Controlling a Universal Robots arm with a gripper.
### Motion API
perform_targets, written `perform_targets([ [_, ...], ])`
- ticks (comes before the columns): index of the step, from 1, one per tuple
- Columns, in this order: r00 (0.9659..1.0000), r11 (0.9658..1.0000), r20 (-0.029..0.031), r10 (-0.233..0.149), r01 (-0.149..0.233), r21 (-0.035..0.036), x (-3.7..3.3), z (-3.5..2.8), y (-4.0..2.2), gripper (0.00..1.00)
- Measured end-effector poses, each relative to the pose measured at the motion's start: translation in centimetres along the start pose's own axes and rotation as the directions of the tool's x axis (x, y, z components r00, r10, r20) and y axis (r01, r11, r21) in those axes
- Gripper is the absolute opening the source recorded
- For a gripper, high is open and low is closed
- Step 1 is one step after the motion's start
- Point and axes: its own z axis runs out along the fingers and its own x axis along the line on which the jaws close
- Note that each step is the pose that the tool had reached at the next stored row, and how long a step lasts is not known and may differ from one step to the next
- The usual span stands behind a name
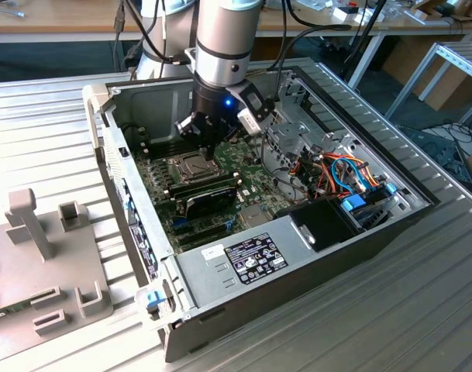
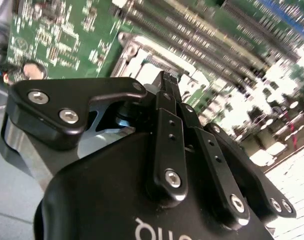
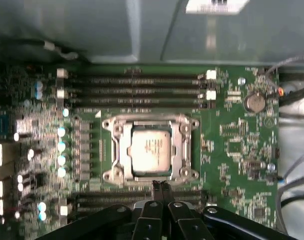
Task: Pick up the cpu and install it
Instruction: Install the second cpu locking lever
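An open desktop computer case of grey sheet metal (image 1: 220, 271) is shown lying on a ribbed metal table (image 1: 422, 310), with a green motherboard (image 1: 170, 203) exposed inside. The black two-finger gripper (image 3: 160, 186) of the silver-and-grey robot arm (image 1: 228, 39) is held just above the board, at the edge of the silver hinged metal socket frame (image 3: 184, 150). Its fingers (image 3: 155, 190) are pressed together, tip against tip, with nothing pinched between them (the same closed pair of fingers is seen from behind in the second wrist view (image 2: 164, 87)). The small flat square cpu with a dull silver-grey metal top (image 3: 151, 151) is seen seated in the socket, enclosed by the frame, and apart from the fingertips. Four long black memory slots (image 3: 134, 90) are arranged in parallel beside the socket, on the side away from the gripper. A grey plastic fixture (image 1: 42, 256) stands on the table at the exterior view's left.
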Motion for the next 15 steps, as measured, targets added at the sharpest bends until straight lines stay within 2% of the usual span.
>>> perform_targets([
  [2, 1.0, 1.0, 0.0, 0.0, 0.0, -0.0001, 0.0, 0.01, -0.27, 0.11],
  [6, 1.0, 1.0, 0.0, 0.0, 0.0, 0.0001, 0.13, 0.13, -0.28, 0.11],
  [9, 1.0, 1.0, 0.0, 0.0, 0.0, 0.0, 0.51, 0.28, -0.26, 0.11],
  [12, 1.0, 1.0, 0.0, 0.0, 0.0, 0.0001, 1.35, 0.46, -0.12, 0.11],
  [15, 1.0, 1.0, 0.0, 0.0, 0.0, 0.0001, 1.7, 0.52, -0.07, 0.11],
])
